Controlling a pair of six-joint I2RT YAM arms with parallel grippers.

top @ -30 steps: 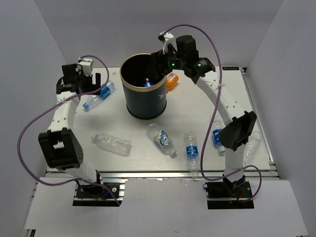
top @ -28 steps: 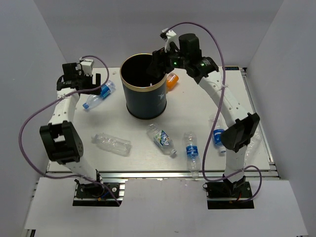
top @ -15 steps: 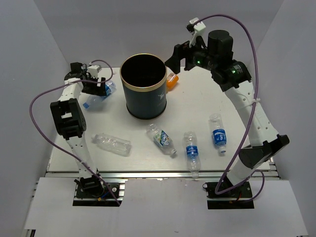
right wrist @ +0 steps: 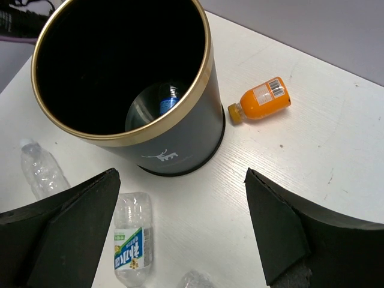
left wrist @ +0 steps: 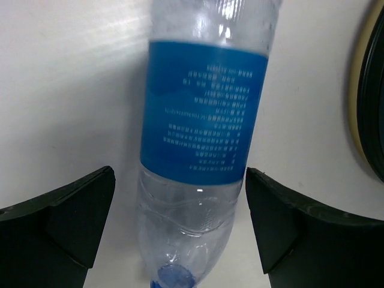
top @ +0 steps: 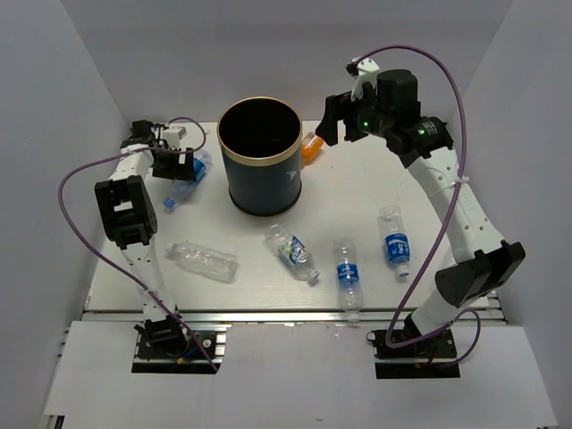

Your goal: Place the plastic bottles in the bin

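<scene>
Top external view shows the left arm going up from its base, bent at the elbow and stretched to the far left part of the table (top: 357, 192). The left gripper (top: 183, 164) is low over a blue-label bottle (top: 186, 179).

In the left wrist view its jaws are wide apart, with one finger (left wrist: 66, 222) on each side of this bottle (left wrist: 204, 120). A strip of bare table is visible between the left finger and the plastic, but the right fingertip meets the bottle's edge. The bottle lies flat along the middle line of the jaws. Its blue cap (left wrist: 172, 277) is the part closest to the wrist, and the blue-labelled body runs away past the fingertips. Just outside the finger on the picture's right, the gold rim of the bin (left wrist: 363, 102) enters the frame.

The right arm stands high, with its elbow near the right edge of the table and the forearm pointing to the far side. The right gripper (top: 332, 123) hangs in the air. Its jaws are also wide apart, with nothing between them.

In the right wrist view the bin (right wrist: 180, 144) is ahead of the jaws, more toward the left finger. It is dark navy and upright, with a small white logo, and one bottle inside (right wrist: 157, 103) lies at its bottom. The orange bottle (right wrist: 264, 99) lies on its side ahead of the jaws, toward the right finger. It is just beside the bin, with its cap pointing at it. Near the left finger lie a white-label bottle (right wrist: 132, 243) and a bare clear bottle (right wrist: 41, 171), both flat on the table.
</scene>
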